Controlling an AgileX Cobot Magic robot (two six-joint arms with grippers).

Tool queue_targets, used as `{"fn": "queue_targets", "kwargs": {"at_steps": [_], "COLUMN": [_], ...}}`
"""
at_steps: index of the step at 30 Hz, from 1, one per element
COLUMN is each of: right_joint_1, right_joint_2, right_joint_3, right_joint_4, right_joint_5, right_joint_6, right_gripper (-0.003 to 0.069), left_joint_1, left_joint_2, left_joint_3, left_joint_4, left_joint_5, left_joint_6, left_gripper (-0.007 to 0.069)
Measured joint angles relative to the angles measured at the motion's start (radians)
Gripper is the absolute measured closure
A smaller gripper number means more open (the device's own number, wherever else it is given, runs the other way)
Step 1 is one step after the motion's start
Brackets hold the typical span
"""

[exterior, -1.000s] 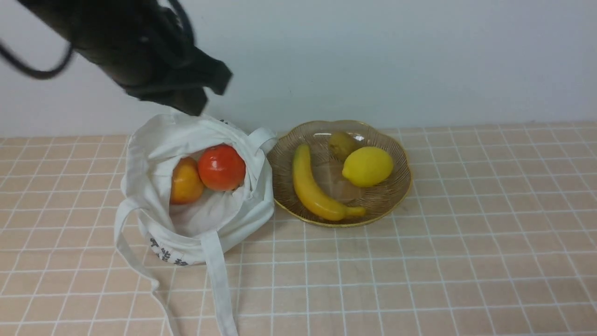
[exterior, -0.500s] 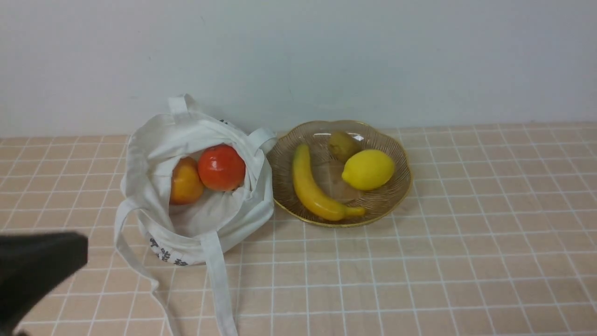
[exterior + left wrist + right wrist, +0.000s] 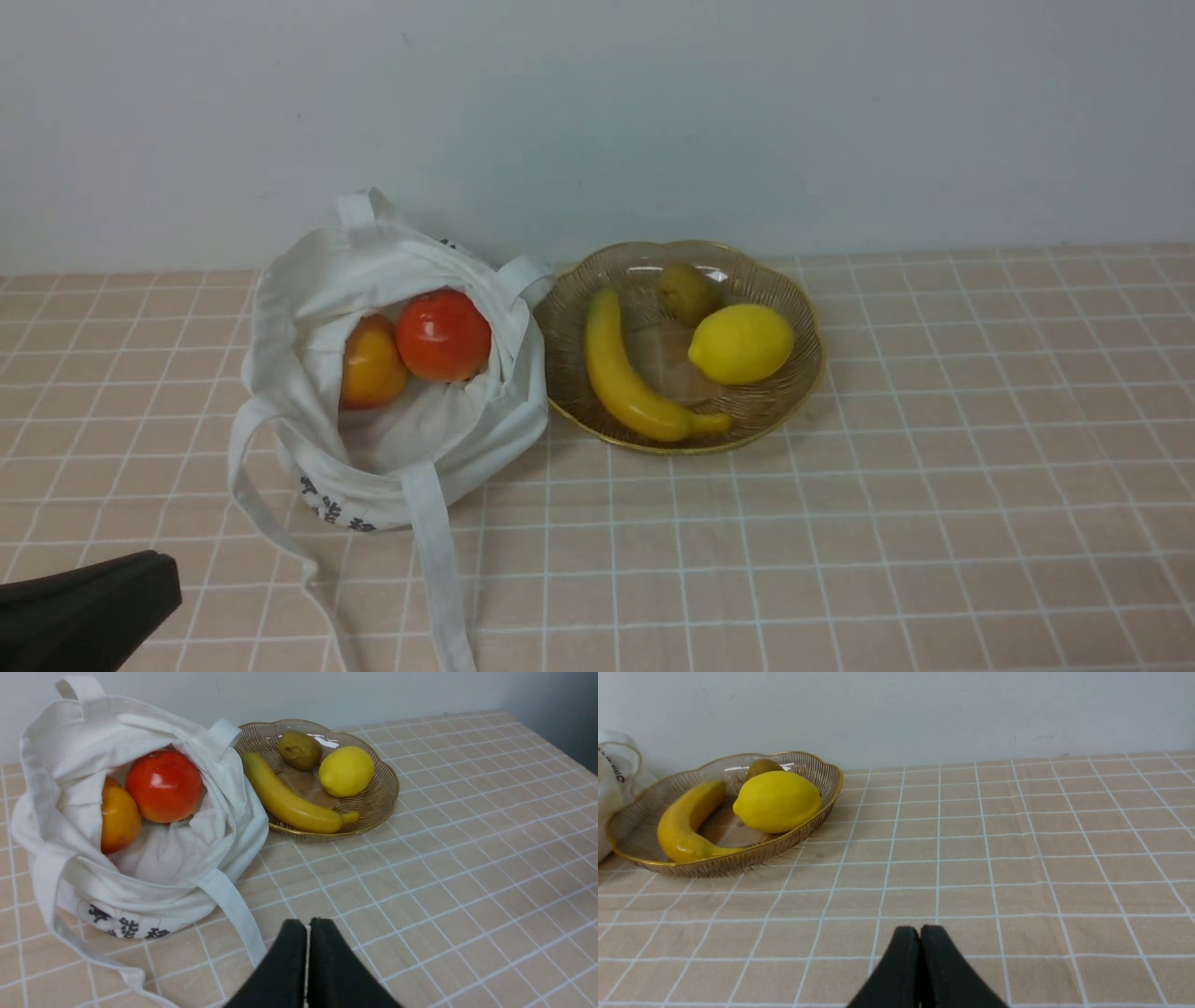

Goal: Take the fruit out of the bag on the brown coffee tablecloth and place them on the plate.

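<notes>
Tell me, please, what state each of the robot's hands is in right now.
Left hand: closed, holding nothing.
Right hand: closed, holding nothing.

so the bench has a pinkish-tan cloth (image 3: 887,551) with a thin white grid. the white canvas bag (image 3: 485,439) sits right on it, straps trailing over the squares, and just to its right there's the scalloped amber glass plate (image 3: 766,420).

Plate (image 3: 724,861) holds banana (image 3: 682,828), lemon (image 3: 779,801), brown fruit (image 3: 762,767).
</notes>
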Motion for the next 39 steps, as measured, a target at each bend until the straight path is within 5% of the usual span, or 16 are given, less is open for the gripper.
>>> {"fn": "queue_targets", "kwargs": {"at_steps": [20,30,39], "right_joint_1": [0.0,0.0,0.0], "right_joint_2": [0.0,0.0,0.0], "right_joint_3": [0.0,0.0,0.0], "right_joint_4": [0.0,0.0,0.0], "right_joint_5": [0.0,0.0,0.0], "right_joint_6": [0.0,0.0,0.0], "right_gripper": [0.0673,0.0673,0.0673], "left_joint_1": [0.011,0.27,0.309], "left_joint_2": [-0.024,-0.243,-0.351], "left_joint_3": [0.038,0.357,0.504], "left_joint_4": [0.084,0.177,0.226], "left_joint_5": [-0.036,-0.211,-0.213], "left_joint_6": [0.016,0.005,-0.01], "left_gripper": [0.0632,0.0632,0.0632]}}
